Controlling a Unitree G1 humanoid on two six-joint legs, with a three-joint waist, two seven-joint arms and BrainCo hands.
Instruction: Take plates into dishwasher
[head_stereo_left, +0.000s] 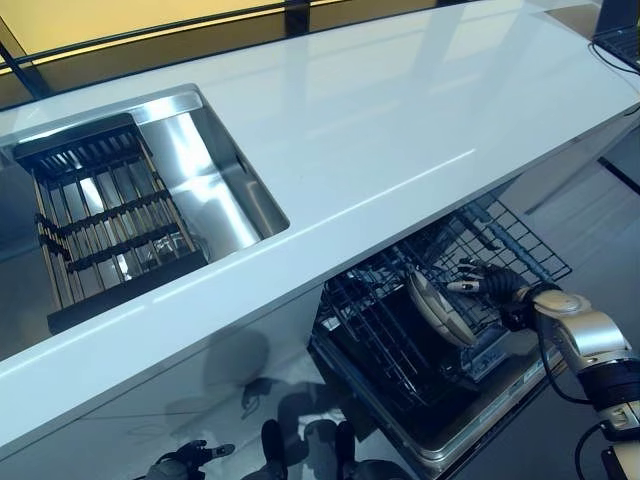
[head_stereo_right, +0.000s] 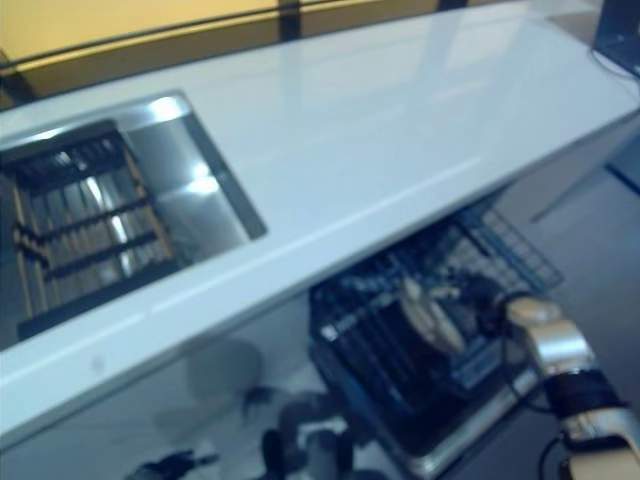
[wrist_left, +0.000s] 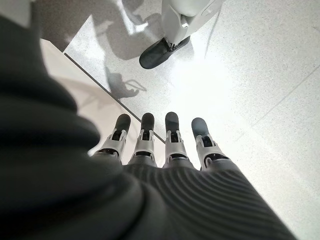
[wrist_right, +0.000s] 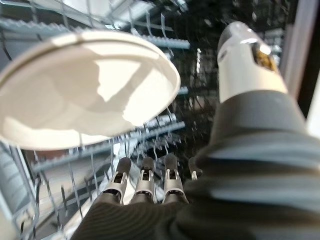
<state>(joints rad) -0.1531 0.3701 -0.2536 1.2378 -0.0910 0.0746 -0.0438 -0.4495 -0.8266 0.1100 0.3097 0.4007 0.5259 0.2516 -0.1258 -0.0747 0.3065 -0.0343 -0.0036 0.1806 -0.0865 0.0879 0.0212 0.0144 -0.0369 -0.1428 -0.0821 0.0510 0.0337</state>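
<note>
Your right hand (head_stereo_left: 490, 283), fingers relaxed, sits beside the plate (head_stereo_left: 437, 308) standing in the rack (head_stereo_left: 385, 340). Left hand (wrist_left: 165, 145) hangs open. Next, confirm seating, then withdraw.

You're looking at one white round plate (head_stereo_left: 437, 307), shallow, with a thin dark line round its rim, standing on edge and tilting among the tines of the dishwasher rack (head_stereo_left: 400, 330). The rack is dark wire, pulled out low under the white counter (head_stereo_left: 400, 130). You're seeing the plate sitting near the rack's middle, pale face glaring.
</note>
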